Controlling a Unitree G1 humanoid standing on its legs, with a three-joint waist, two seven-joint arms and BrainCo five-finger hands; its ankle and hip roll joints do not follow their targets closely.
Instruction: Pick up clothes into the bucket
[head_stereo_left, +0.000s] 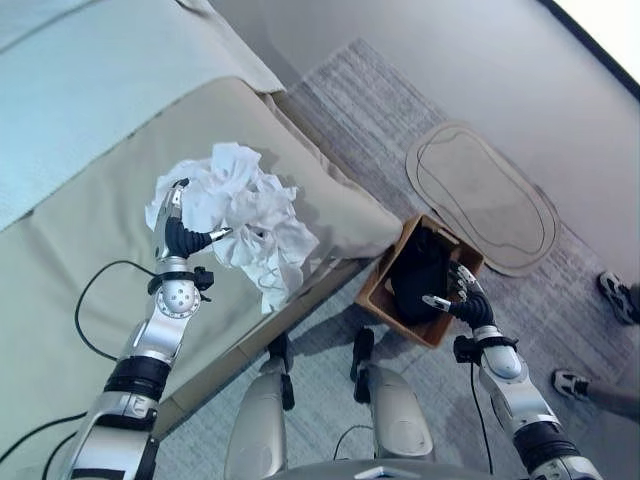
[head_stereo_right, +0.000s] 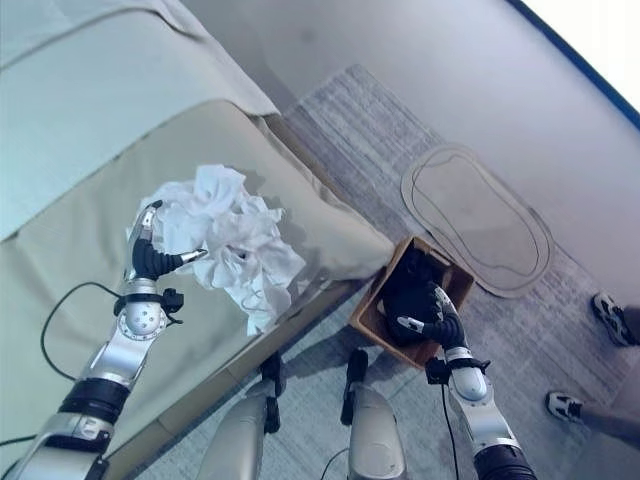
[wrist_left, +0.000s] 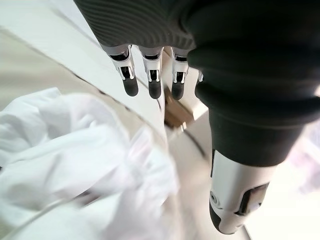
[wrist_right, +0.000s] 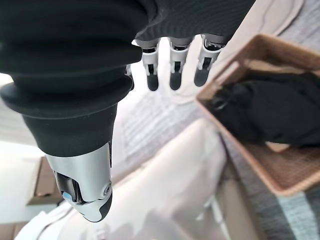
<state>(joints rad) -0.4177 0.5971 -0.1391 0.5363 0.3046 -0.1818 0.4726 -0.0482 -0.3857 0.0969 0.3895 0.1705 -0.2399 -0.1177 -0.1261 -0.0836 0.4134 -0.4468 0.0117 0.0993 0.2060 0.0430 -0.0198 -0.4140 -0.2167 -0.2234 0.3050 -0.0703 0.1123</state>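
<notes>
A crumpled white cloth (head_stereo_left: 245, 215) bunches up over the beige sofa seat (head_stereo_left: 70, 290), and one end reaches toward the seat's front edge. My left hand (head_stereo_left: 180, 238) is right against it from the near side, fingers straight and thumb stretched out beside the cloth (wrist_left: 75, 170), so the hand is open. A brown basket (head_stereo_left: 375, 297) stands on the floor by the sofa's corner with a dark garment (head_stereo_left: 415, 272) inside. Over its near rim hovers my right hand (head_stereo_left: 458, 295), open and holding nothing, and the basket (wrist_right: 280, 180) lies just past its fingers.
A grey rug (head_stereo_left: 360, 110) covers the floor under the basket. An oval mat (head_stereo_left: 485, 195) lies beyond it. A person's shoes (head_stereo_left: 618, 297) stand at the right edge. A pale blanket lies flat at the upper left.
</notes>
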